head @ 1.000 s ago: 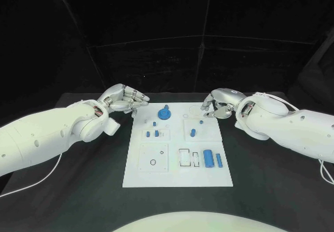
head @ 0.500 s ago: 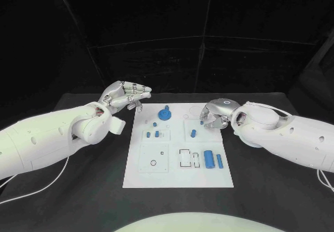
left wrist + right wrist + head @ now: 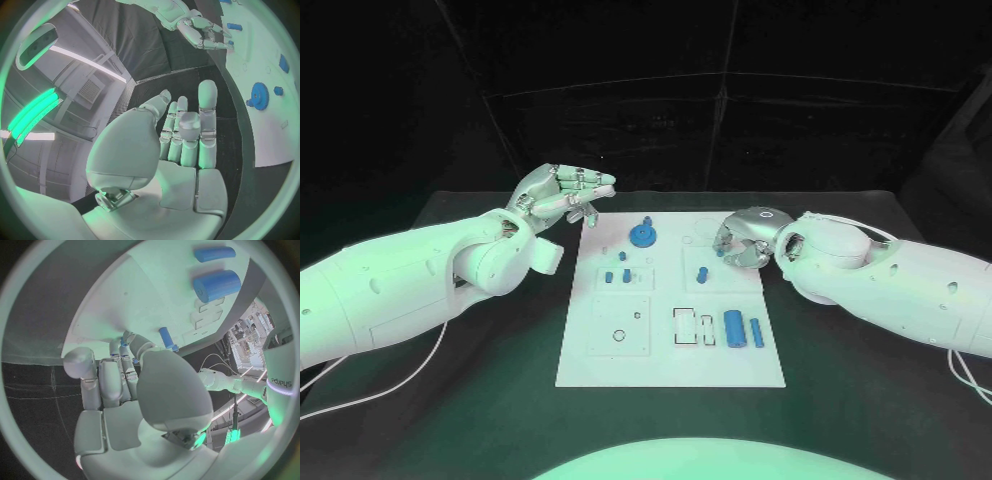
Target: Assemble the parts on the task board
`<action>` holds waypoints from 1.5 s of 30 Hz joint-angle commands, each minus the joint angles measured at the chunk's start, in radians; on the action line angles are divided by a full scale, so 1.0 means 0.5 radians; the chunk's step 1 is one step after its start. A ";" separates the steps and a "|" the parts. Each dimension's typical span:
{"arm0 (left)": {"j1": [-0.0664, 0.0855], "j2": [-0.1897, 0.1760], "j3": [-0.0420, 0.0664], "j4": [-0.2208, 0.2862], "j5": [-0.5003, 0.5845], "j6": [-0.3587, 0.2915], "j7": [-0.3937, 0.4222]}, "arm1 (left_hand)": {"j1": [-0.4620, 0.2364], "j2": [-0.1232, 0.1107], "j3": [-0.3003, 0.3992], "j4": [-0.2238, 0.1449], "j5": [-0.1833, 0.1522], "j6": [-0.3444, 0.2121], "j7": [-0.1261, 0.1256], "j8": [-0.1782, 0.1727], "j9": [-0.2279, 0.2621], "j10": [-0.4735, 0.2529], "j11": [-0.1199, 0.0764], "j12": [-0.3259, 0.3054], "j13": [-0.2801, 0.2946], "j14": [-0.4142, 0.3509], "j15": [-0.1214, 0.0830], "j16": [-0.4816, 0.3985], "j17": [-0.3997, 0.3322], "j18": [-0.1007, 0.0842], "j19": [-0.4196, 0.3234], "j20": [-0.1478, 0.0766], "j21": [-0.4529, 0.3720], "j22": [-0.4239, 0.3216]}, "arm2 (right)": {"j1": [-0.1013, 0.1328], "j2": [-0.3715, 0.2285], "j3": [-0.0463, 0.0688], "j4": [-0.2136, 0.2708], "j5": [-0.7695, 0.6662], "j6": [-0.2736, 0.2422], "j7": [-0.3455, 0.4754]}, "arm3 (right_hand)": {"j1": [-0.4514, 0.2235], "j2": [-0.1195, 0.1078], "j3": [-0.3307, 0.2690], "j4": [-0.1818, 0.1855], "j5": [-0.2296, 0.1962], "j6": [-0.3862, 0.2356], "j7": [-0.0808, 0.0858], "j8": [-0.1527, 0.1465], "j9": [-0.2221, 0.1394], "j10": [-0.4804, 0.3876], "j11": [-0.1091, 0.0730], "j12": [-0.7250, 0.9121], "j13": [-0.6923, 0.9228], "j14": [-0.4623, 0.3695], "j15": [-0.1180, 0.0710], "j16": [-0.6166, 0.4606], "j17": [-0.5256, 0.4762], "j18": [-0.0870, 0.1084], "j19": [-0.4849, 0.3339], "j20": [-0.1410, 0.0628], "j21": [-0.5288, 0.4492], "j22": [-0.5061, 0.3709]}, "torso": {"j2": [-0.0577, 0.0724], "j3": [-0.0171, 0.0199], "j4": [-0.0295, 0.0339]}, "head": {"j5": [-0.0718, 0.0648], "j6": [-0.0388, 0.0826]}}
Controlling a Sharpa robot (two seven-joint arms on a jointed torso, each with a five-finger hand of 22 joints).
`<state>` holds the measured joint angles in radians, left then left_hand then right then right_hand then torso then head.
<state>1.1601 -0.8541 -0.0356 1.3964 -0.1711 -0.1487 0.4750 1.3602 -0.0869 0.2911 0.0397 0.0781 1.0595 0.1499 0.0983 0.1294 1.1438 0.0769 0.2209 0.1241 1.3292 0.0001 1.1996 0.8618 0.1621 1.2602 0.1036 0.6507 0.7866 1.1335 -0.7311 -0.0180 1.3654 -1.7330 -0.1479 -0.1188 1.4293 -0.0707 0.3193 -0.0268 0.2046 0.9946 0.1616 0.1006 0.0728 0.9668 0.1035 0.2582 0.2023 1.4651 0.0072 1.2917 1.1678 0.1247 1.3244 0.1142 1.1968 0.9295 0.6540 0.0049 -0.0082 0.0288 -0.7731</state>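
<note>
On matte black table (image 3: 473,400), flat white task board (image 3: 661,355), blue cylindrical parts (image 3: 731,325)

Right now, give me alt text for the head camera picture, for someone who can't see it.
A white task board lies in the middle of a black table, with small blue parts on it: a gear near the far edge and two cylinders near the right side. The left hand hangs raised and empty beside the board's far left corner, while the right hand curls over its far right edge.

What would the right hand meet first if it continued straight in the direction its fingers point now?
Probably the small blue peg standing on the task board: the right hand points at it, though depth is unclear.
</note>
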 commanded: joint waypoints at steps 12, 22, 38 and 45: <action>0.002 0.009 0.002 -0.019 0.027 -0.002 0.030 | 0.024 0.010 -0.015 -0.006 -0.005 -0.007 0.005 0.004 -0.002 -0.013 0.012 0.015 0.005 -0.024 0.005 -0.017 -0.015 0.033 -0.021 -0.001 -0.037 -0.022 | -0.004 0.030 0.000 -0.032 0.042 0.049 0.023 | -0.050 -0.005 0.184 -0.010 -0.053 0.073 0.000 -0.002 0.008 0.085 -0.009 -0.009 -0.092 0.068 0.004 0.004 -0.005 -0.015 0.016 -0.002 0.025 0.019 | -0.001 -0.0008 -0.001 | 0.004 -0.004; 0.001 0.013 0.002 -0.030 0.027 0.006 0.015 | 0.048 0.021 -0.017 -0.017 -0.004 -0.016 0.010 0.001 -0.004 -0.029 0.017 0.020 0.007 -0.035 0.009 -0.024 -0.032 0.036 -0.029 0.001 -0.069 -0.046 | -0.005 0.041 0.000 -0.036 0.088 0.007 0.034 | -0.106 0.005 0.246 0.007 -0.105 0.166 -0.019 0.029 0.027 0.192 -0.035 0.002 -0.125 0.072 -0.016 0.010 -0.013 -0.027 0.049 -0.017 0.074 0.094 | -0.002 -0.0006 0.000 | 0.000 -0.009; 0.001 0.012 0.002 -0.039 0.027 0.015 -0.004 | 0.094 0.045 -0.006 -0.041 -0.001 -0.016 0.011 0.006 -0.003 -0.042 0.017 0.033 0.011 -0.041 0.009 -0.023 -0.040 0.038 -0.026 0.001 -0.083 -0.056 | -0.005 0.040 0.000 -0.025 0.063 -0.083 -0.067 | -0.065 0.042 0.332 -0.048 -0.119 0.224 -0.034 0.041 0.043 0.276 -0.056 -0.016 -0.150 0.075 -0.036 0.014 -0.031 -0.042 0.086 -0.039 0.131 0.181 | -0.004 -0.0008 0.000 | -0.003 -0.004; 0.001 0.010 0.002 -0.042 0.027 0.015 -0.005 | 0.102 0.048 -0.004 -0.047 -0.001 -0.017 0.011 0.006 -0.004 -0.044 0.017 0.035 0.012 -0.042 0.008 -0.024 -0.044 0.038 -0.026 0.001 -0.087 -0.058 | -0.005 0.026 0.000 0.008 0.042 -0.167 -0.081 | -0.050 0.036 0.365 -0.082 -0.120 0.226 -0.030 0.036 0.044 0.286 -0.054 -0.025 -0.157 0.075 -0.035 0.018 -0.031 -0.043 0.086 -0.040 0.136 0.187 | -0.005 0.0000 0.000 | -0.002 -0.002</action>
<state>1.1597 -0.8487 -0.0356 1.3751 -0.1635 -0.1490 0.4697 1.4002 -0.0634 0.2869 0.0219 0.0781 1.0558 0.1534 0.0981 0.1284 1.1290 0.0841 0.2326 0.1292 1.3150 0.0074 1.1920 0.8414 0.1618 1.2532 0.1036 0.6126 0.7577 1.1288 -0.7164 -0.0184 1.3641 -1.6980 -0.1846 -0.1447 1.3971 -0.0537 0.4981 -0.0682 0.1452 1.1007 0.1431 0.1186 0.0952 1.1024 0.0752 0.2496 0.1219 1.4685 -0.0039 1.2953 1.1529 0.1153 1.3603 0.0928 1.2584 1.0220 0.6519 0.0044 -0.0083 0.0276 -0.7747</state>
